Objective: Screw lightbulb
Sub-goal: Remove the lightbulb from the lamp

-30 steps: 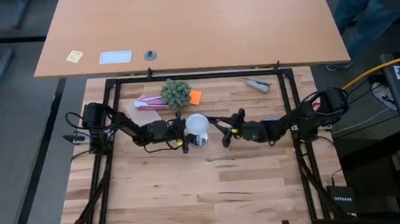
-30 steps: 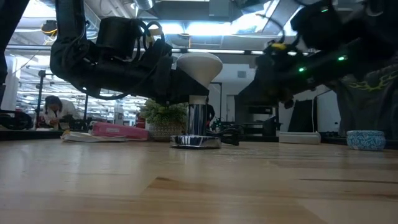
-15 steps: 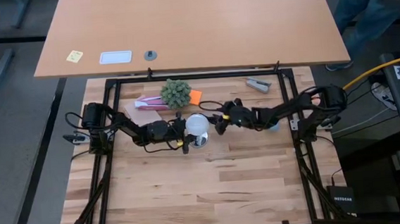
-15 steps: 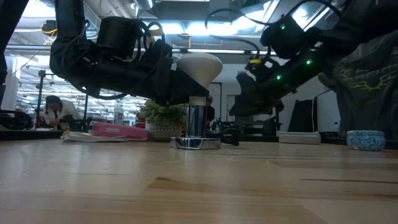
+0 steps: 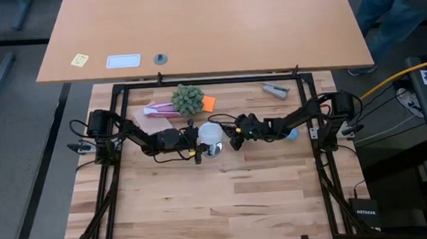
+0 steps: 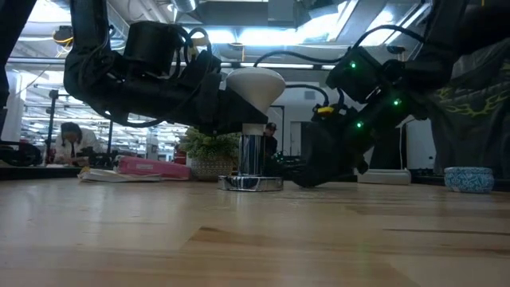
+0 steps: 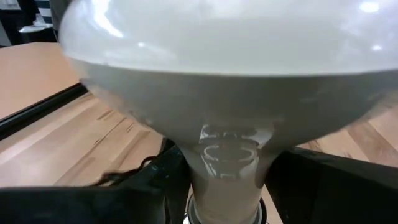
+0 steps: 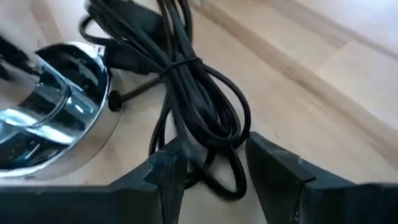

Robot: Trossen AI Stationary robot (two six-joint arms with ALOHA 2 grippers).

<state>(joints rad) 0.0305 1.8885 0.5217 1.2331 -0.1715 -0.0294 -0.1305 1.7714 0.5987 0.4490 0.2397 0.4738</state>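
Centrally, left end effector (image 5: 198, 145) pinching lightbulb (image 5: 210, 133) upright on socket (image 6: 250, 182); right end effector (image 8: 208, 163) spread around bundled black cord (image 8: 186, 93); plant (image 5: 188, 99) behind.

A frosted white lightbulb (image 6: 255, 84) stands upright near the middle of the wooden bench (image 5: 233, 186), dome on top. Its rounded dome tapers like a cone down to a white neck. The neck points straight down into a shiny metal socket with a flat, round, silver foot lying on the bench. From above, the bulb (image 5: 210, 133) shows as a pale round circle.
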